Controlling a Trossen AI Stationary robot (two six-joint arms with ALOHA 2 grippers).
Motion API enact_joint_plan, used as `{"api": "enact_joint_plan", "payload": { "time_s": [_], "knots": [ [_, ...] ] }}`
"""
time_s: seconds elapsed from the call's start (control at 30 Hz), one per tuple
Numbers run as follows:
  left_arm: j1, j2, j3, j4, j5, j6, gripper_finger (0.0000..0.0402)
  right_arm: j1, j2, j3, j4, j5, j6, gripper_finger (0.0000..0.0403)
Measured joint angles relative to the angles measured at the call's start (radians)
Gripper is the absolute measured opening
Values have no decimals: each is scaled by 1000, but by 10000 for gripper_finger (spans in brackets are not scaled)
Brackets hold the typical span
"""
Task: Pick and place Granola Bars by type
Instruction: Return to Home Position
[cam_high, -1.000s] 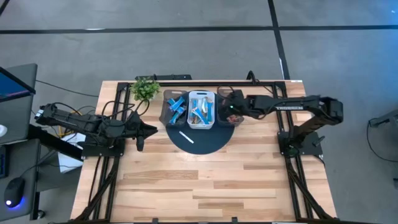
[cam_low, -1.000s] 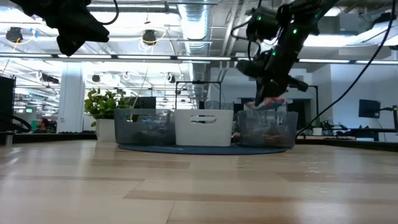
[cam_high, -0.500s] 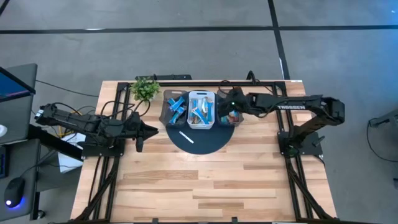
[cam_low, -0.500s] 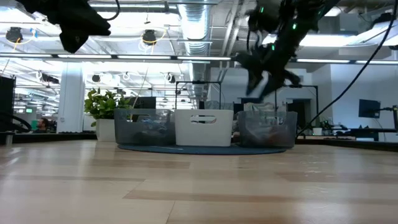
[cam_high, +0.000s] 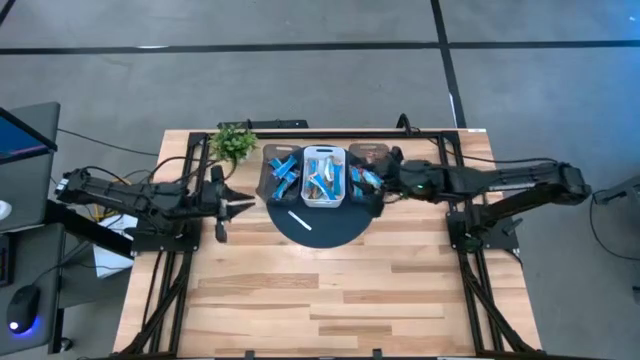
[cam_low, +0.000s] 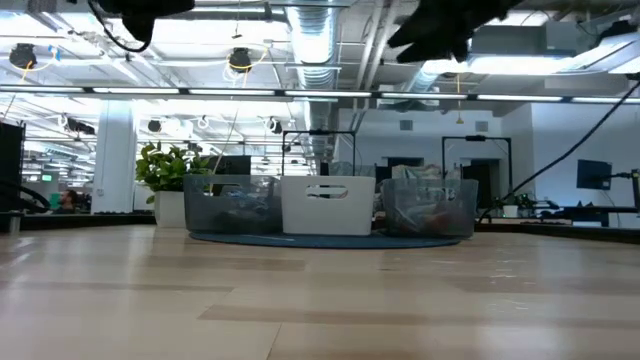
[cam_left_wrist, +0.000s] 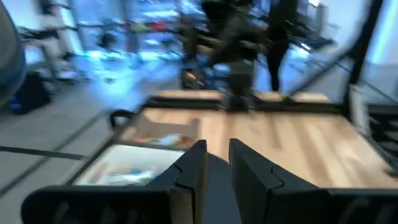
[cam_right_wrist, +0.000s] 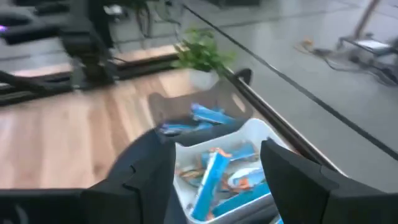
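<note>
Three bins stand in a row on a round dark mat (cam_high: 322, 225). The left dark bin (cam_high: 283, 173) holds blue Granola Bars (cam_right_wrist: 211, 115). The white middle bin (cam_high: 324, 177) holds silver-teal bars (cam_right_wrist: 214, 177). The right dark bin (cam_low: 430, 205) holds orange-red and brown bars (cam_left_wrist: 163, 138). My right gripper (cam_high: 377, 184) hangs open high over the right bin's near side, nothing between its fingers (cam_right_wrist: 149, 168). My left gripper (cam_high: 244, 205) hovers left of the mat, its fingers (cam_left_wrist: 194, 165) a narrow gap apart and empty.
A thin white stick (cam_high: 300, 220) lies on the mat in front of the bins. A potted plant (cam_high: 234, 143) stands at the far left, behind the left bin. Bare wooden table (cam_high: 320, 300) stretches toward the near edge.
My right gripper has risen from just above the right bin to well above it and drawn a little toward the near edge. The orange-red bar seen at its fingers a second ago is no longer there. My left gripper has moved up and slightly toward the bins.
</note>
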Motion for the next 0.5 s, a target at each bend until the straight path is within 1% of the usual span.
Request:
{"api": "enact_joint_plan", "payload": {
  "time_s": [0.03,0.1,0.2,0.3,0.5],
  "knots": [
    [8,-10,-10,14,-22,4,64,5,-28,-32,33,-12,0,230],
    [23,-50,-45,37,-63,4,64,5,-86,-104,134,-73,1,230],
    [39,-128,-117,116,-57,14,64,2,-165,-212,289,-183,25,230],
    [48,-223,-194,184,-37,31,64,2,-226,-289,368,-246,54,230],
    [51,-409,-322,223,11,27,64,17,-310,-368,396,-253,72,230]
  ]
}}
